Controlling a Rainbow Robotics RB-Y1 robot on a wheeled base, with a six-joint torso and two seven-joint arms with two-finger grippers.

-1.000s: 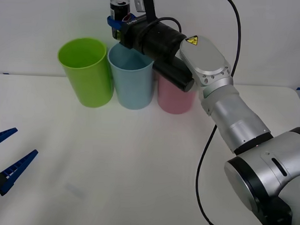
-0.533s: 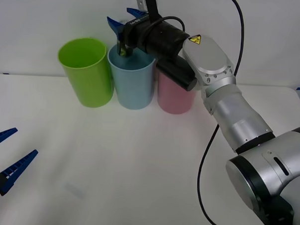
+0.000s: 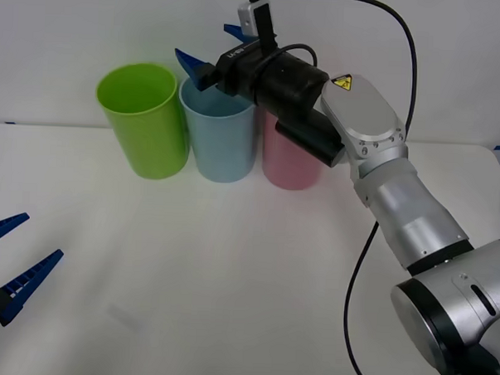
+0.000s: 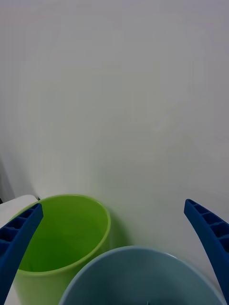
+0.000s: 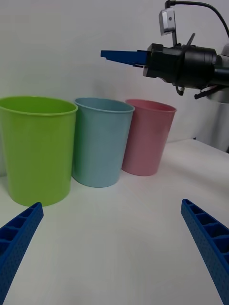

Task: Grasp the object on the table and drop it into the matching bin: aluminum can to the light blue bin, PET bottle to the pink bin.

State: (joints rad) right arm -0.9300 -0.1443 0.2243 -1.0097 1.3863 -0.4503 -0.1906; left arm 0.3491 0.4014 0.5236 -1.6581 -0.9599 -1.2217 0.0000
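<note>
My right gripper hangs open just above the rim of the light blue bin, with nothing between its blue fingers. The aluminum can is hidden. The light blue bin stands upright at the back of the white table, and the pink bin stands right beside it, partly behind my right arm. The left wrist view shows the light blue bin, the pink bin and the right gripper over them. My left gripper waits open at the table's near left edge.
A lime green cup stands beside the light blue bin, on the side away from the pink one. A white wall rises directly behind the three cups. A black cable loops from my right wrist down past the arm.
A second ago my right gripper held the can over the light blue bin. It opened, the can dropped into the bin, and the gripper has since shifted slightly right.
</note>
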